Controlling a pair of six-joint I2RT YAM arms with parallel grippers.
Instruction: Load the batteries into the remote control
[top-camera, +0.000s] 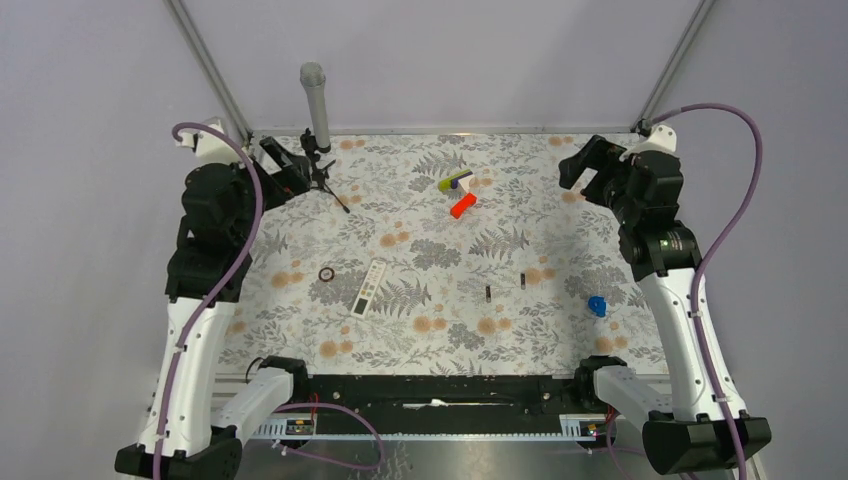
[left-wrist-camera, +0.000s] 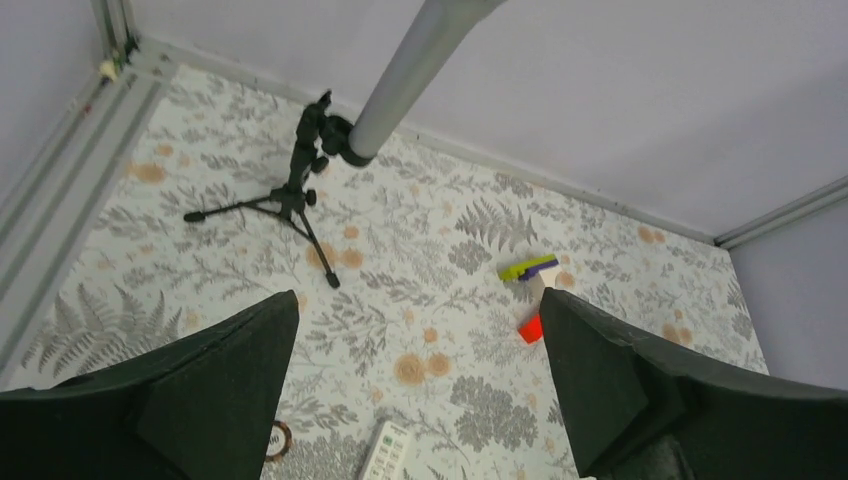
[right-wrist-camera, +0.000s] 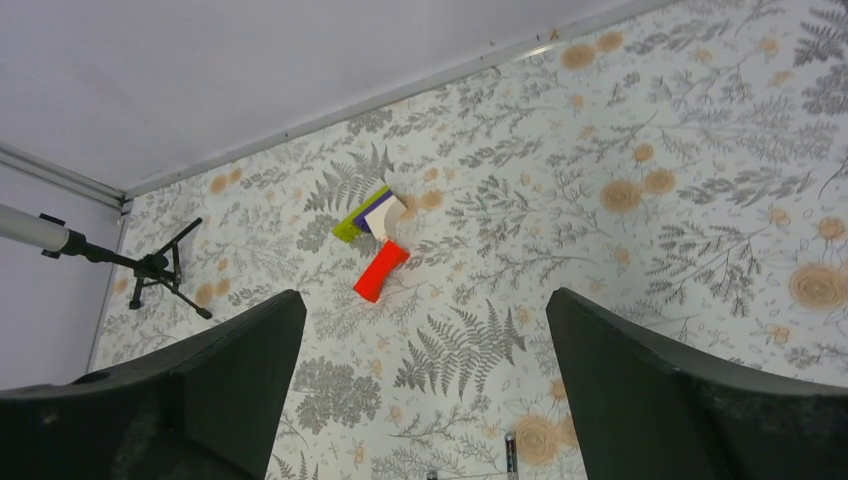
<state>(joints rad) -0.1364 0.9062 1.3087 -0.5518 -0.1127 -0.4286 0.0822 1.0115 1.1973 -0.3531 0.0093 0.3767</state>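
Left gripper (left-wrist-camera: 418, 305) hangs released at the desk's (top-camera: 430, 345) far-left corner by a tripod (top-camera: 322, 170), dark ring (top-camera: 326, 274) lies beside the remote control (top-camera: 369, 287) left of centre, batteries (top-camera: 488, 293) lie apart right of centre, blue piece (top-camera: 597, 306) nearer the right edge, right gripper (right-wrist-camera: 425, 298) released far-right.

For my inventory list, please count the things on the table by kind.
batteries: 2
remote: 1
dark ring: 1
red cylinder: 1
blue piece: 1
multicoloured piece: 1
tripod with pole: 1
Total: 8

Tripod (top-camera: 319, 166), red cylinder (top-camera: 462, 206), blue piece (top-camera: 597, 306) and ring (top-camera: 321, 274) sit scattered.
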